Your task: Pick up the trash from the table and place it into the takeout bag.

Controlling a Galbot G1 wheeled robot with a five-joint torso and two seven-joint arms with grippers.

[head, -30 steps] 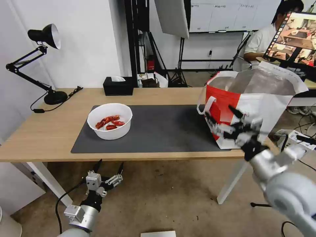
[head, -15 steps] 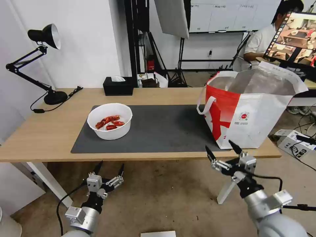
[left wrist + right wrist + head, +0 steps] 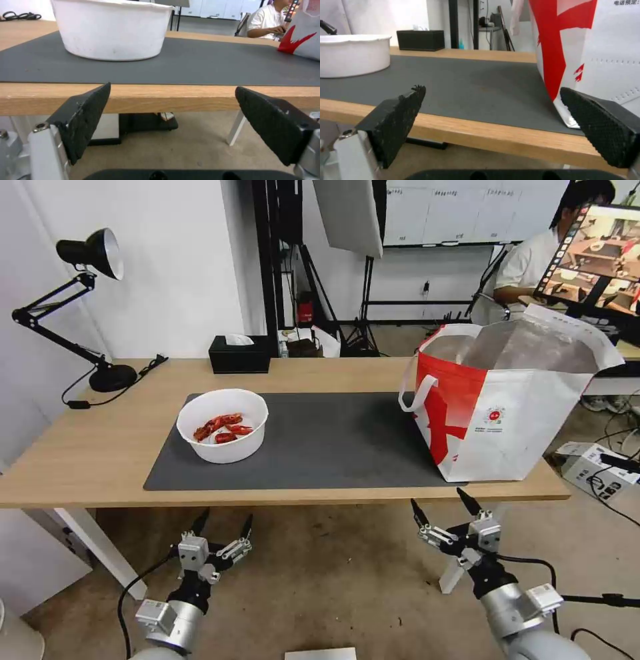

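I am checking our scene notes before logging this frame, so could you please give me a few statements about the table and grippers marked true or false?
1. The white bowl sits on the dark grey mat. True.
2. The left gripper is shut on the bowl. False: it is open, below the table edge.
3. The takeout bag stands upright at the table's right end. True.
4. The right gripper is inside the bag. False: it is open, in front of the table, below its edge.
5. The black tissue box lies on the mat. False: it sits on bare wood behind it.

White bowl (image 3: 223,425) of red shells sits upright toward the tabletop's (image 3: 93,447) left; open bag (image 3: 507,400) stands at its right end.
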